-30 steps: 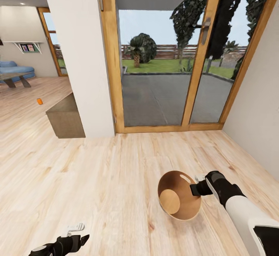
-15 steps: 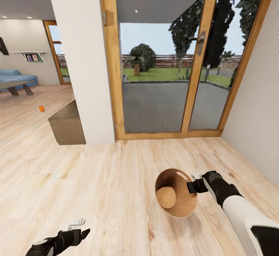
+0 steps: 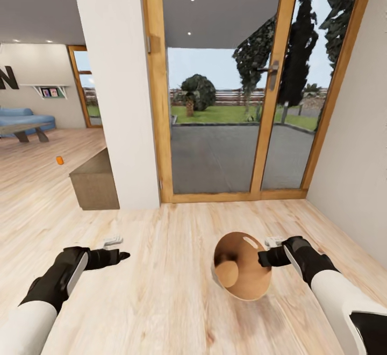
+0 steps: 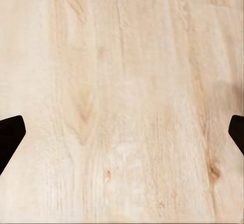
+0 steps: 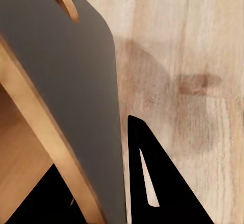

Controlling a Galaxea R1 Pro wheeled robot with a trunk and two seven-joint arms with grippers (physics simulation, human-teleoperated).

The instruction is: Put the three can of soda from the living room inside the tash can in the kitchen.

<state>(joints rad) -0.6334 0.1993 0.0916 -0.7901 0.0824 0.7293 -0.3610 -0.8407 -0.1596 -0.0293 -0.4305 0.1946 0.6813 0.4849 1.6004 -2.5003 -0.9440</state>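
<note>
Right gripper pinches the bin rim, carried tilted above the floor; left gripper spread, empty; orange can far off on the living-room floor near the sofa: steer left past the pillar, bin steady.

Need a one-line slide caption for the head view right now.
Right gripper holds the bin by its rim above the wood floor; an orange can lies far left.
</note>
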